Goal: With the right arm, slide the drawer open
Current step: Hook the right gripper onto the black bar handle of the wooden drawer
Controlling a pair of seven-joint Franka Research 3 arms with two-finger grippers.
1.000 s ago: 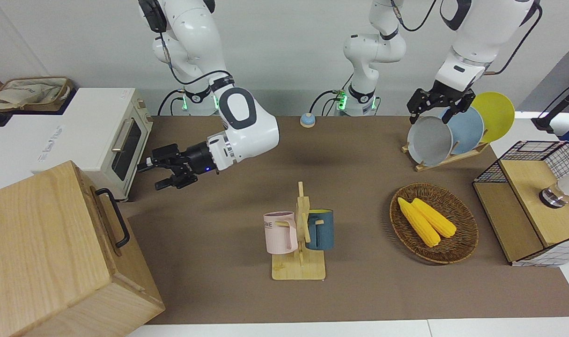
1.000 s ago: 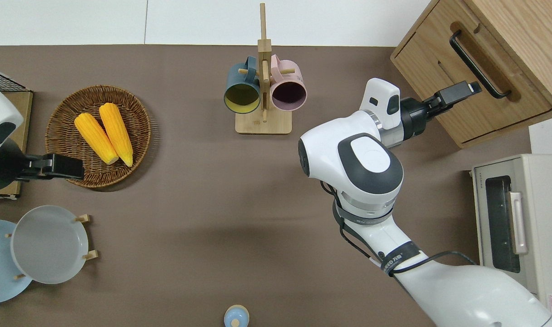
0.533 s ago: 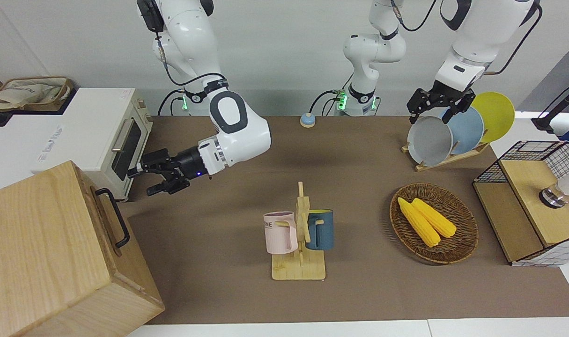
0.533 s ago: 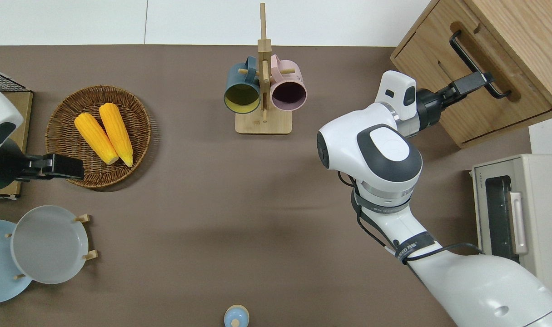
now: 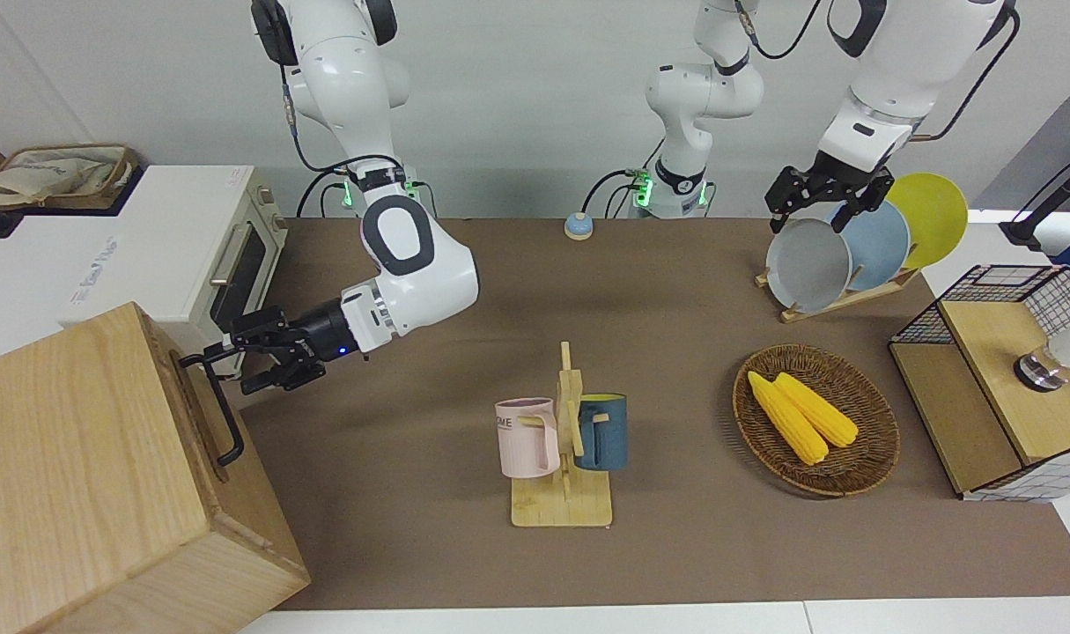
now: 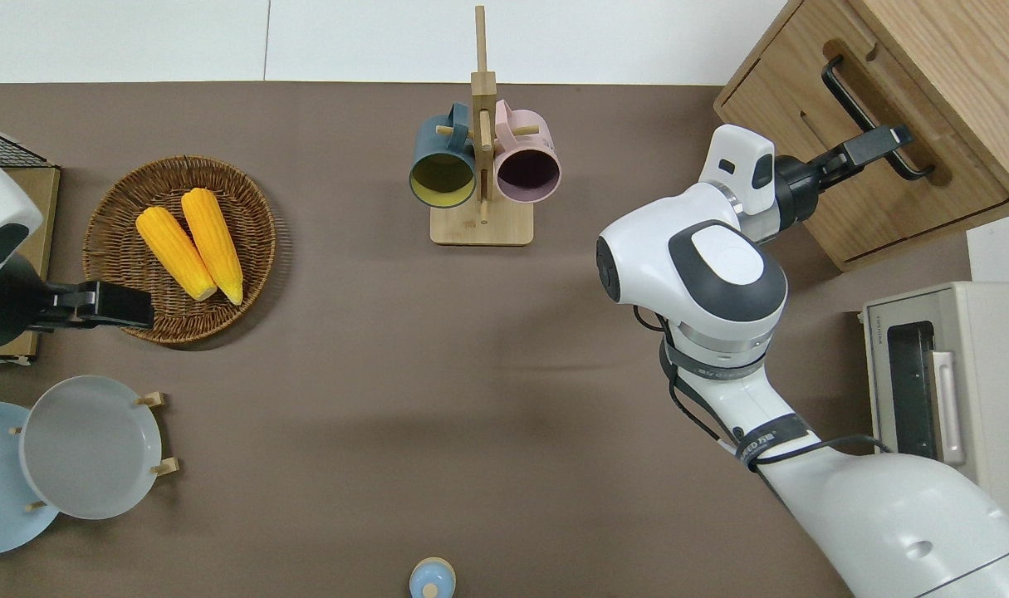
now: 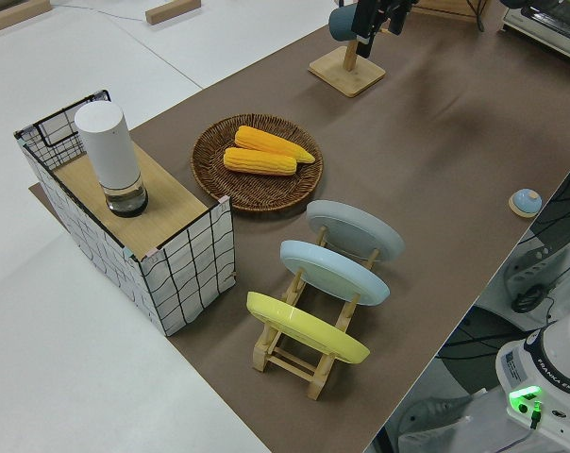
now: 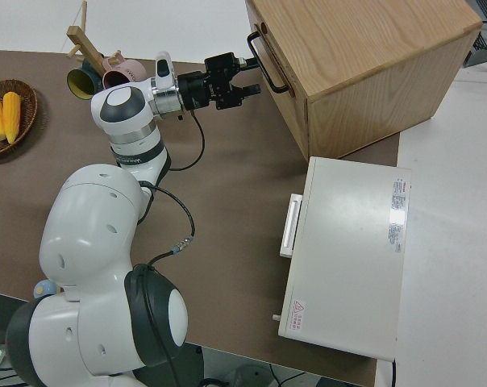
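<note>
The right arm (image 5: 402, 282) reaches out low and nearly level toward the cabinet (image 5: 85, 458) at its end of the table. Its right gripper (image 6: 874, 143), fingers spread, straddles the handle (image 6: 865, 116) of the closed drawer (image 6: 861, 158). The left arm is parked.

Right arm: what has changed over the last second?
The right arm's black pincer moved across the table to the wide light-wood drawer, and its open fingers now straddle the black metal loop handle, not yet closed. The drawer stayed shut; the left arm stayed parked.
</note>
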